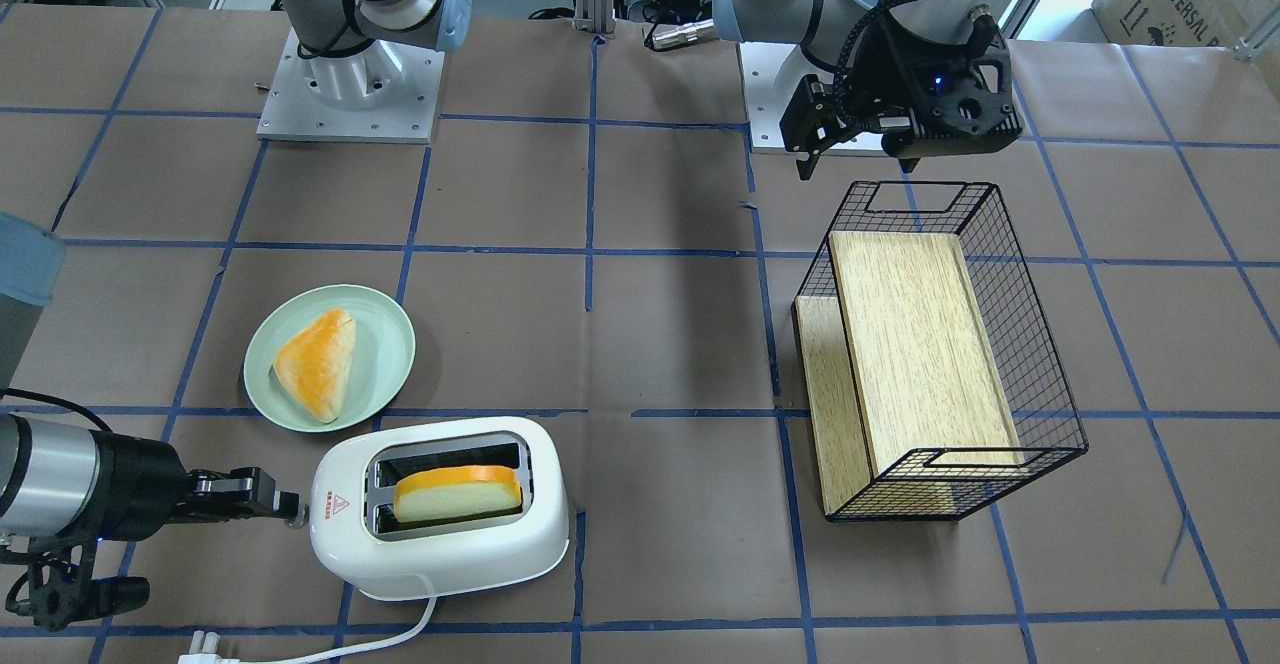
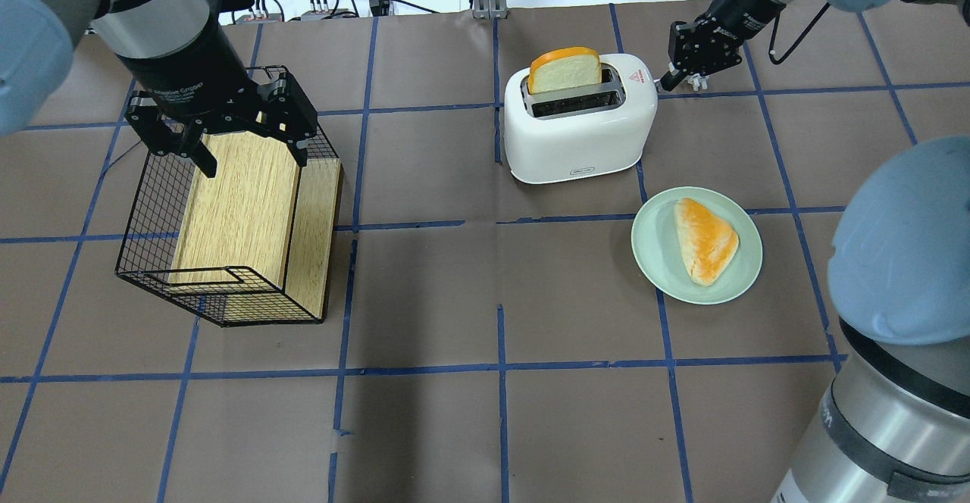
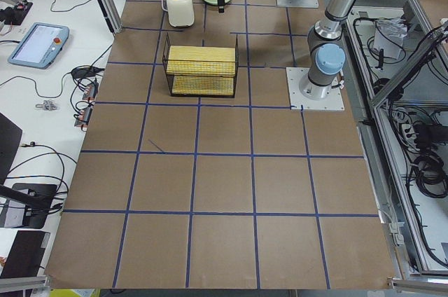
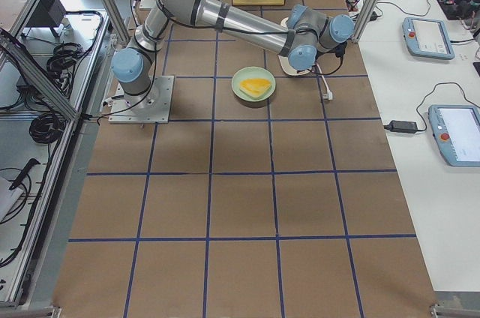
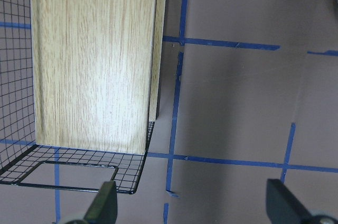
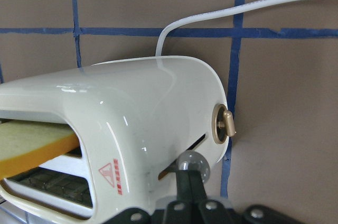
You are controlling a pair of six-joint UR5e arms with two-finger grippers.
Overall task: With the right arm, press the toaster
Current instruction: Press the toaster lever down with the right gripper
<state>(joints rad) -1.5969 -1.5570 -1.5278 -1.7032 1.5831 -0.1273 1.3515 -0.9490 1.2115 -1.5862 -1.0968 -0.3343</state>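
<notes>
The white toaster [image 1: 450,554] stands near the table's far edge [image 2: 576,139], with a slice of bread [image 1: 458,494] upright in one slot. My right gripper [image 1: 285,506] is shut, and its tips are against the toaster's end below the red triangle sticker [image 2: 636,76]. In the right wrist view, the closed gripper [image 6: 188,177] sits just under the clear lever knob [image 6: 194,165]. I cannot tell whether it touches the knob. My left gripper [image 2: 252,156] is open and empty, and it hovers over the wire basket [image 2: 227,313].
A green plate [image 1: 390,344] with a triangular bread piece sits beside the toaster. The toaster's white cord [image 1: 330,649] and plug trail to the table edge. The black wire basket [image 1: 1000,244] holds a wooden board and lies on the robot's left side.
</notes>
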